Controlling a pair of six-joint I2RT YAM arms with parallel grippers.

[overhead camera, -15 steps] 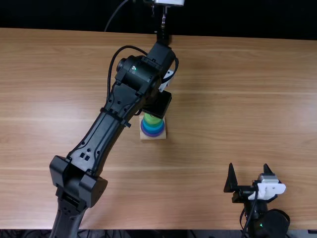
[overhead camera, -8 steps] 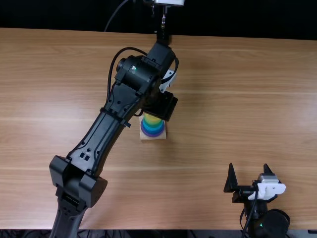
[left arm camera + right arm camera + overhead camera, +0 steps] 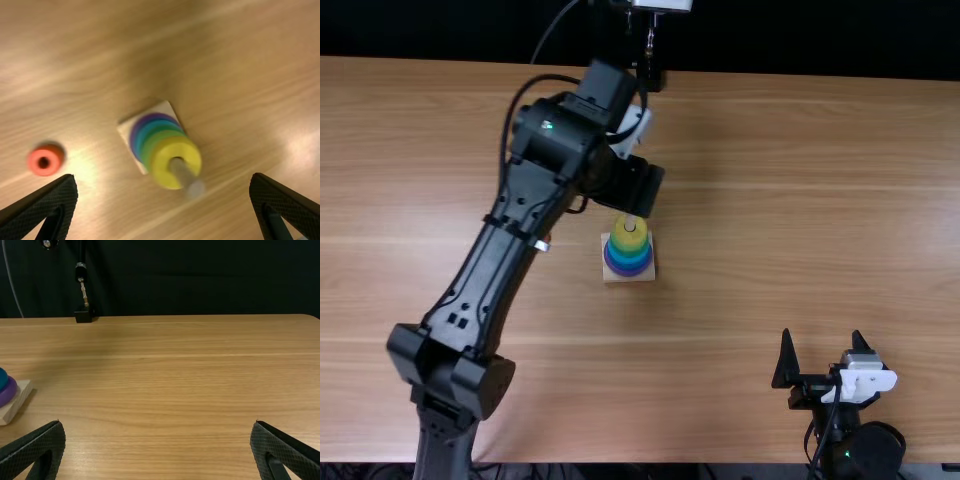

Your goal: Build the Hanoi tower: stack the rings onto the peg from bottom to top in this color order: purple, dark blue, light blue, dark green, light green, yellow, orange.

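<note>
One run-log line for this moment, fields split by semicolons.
left gripper: open, empty; yellow ring: topmost on peg; orange ring: loose on table; right gripper: open, empty; next: probably orange ring

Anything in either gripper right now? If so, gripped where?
Nothing held: the left gripper stands open over the ring tower, and the right gripper is open too.

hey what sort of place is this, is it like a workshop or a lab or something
Most likely a robotics lab or test station: a black left arm and right arm share a wooden table, a toy ring tower stands on it, and a dark backdrop lies behind.
</note>
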